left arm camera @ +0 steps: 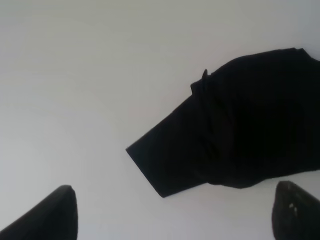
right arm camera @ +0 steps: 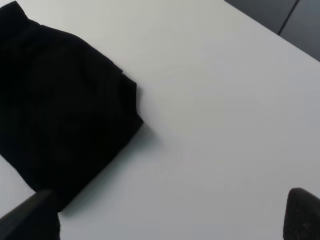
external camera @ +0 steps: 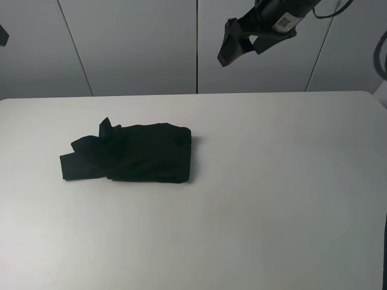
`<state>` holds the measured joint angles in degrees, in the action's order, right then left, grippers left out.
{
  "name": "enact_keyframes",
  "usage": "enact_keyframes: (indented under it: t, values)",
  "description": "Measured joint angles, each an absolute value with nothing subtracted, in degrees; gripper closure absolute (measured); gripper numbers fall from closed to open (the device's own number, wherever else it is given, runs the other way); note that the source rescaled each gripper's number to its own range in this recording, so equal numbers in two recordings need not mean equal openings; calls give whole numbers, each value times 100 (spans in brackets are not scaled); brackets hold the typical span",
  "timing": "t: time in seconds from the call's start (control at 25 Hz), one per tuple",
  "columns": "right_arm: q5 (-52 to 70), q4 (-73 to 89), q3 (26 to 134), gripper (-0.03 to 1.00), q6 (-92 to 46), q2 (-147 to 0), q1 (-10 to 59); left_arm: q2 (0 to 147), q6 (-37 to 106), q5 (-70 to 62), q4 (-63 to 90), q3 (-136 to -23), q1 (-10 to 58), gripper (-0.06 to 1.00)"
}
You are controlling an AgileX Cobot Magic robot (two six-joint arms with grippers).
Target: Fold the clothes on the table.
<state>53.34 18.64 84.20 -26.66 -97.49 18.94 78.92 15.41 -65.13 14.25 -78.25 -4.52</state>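
Black cotton T-shirt (external camera: 130, 153), folded into a compact bundle, lies flat on the white smooth tabletop (external camera: 272, 199). Position: left half of the tabletop, nearer the far edge than the near edge, well clear of every edge and corner.

Long axis runs parallel to the far edge. The end toward the right edge is a neat, straight fold. The end toward the left edge is ragged: a flat flap sticks out that way, and a small crumpled peak rises at the far side of that end.

View differences:
- Exterior high view: whole bundle outline, plus the right arm's black gripper (external camera: 237, 43) raised high over the far edge, well apart from the shirt. Left arm barely visible at the frame's left margin.
- Left wrist view: the protruding flap (left arm camera: 167, 160) up close, with square corners and creases where it meets the bundle (left arm camera: 250, 120). Left gripper (left arm camera: 175, 212): fingertips spread wide, nothing between them, above bare tabletop (left arm camera: 75, 75).
- Right wrist view: the tidy folded end (right arm camera: 60, 100), layered edges visible. Right gripper (right arm camera: 170, 215): fingertips wide apart, empty.

No print or neck tag shows in any view.
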Motion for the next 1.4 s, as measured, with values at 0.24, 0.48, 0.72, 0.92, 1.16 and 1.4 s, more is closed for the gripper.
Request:
enact_keyframes:
  t: [0.24, 0.48, 0.72, 0.92, 1.16, 1.4]
  values:
    - [5381, 1431, 6822, 0, -2253, -7857, 1894, 6532, 1541, -6515, 1425, -6778, -452, -5]
    - [5606, 1258, 5501, -2, -1815, -5631, 1894, 4918, 1545, -6609, 1433, -5669, -452, -5]
    - [6417, 1042, 4982, -3, -1304, -3561, 1894, 3301, 1522, -6580, 1477, -4787, -452, -5]
    - [6865, 744, 4945, -3, -969, -2136, 1894, 2208, 1326, -6520, 1477, -4063, -452, -5]
    - [6970, 509, 4586, -3, -914, -1020, 1894, 1616, 1213, -6496, 1441, -3482, -452, -5]
    - [6886, 522, 3661, -3, -482, -438, 1894, 1180, 1213, -6386, 1409, -3145, -156, -5]
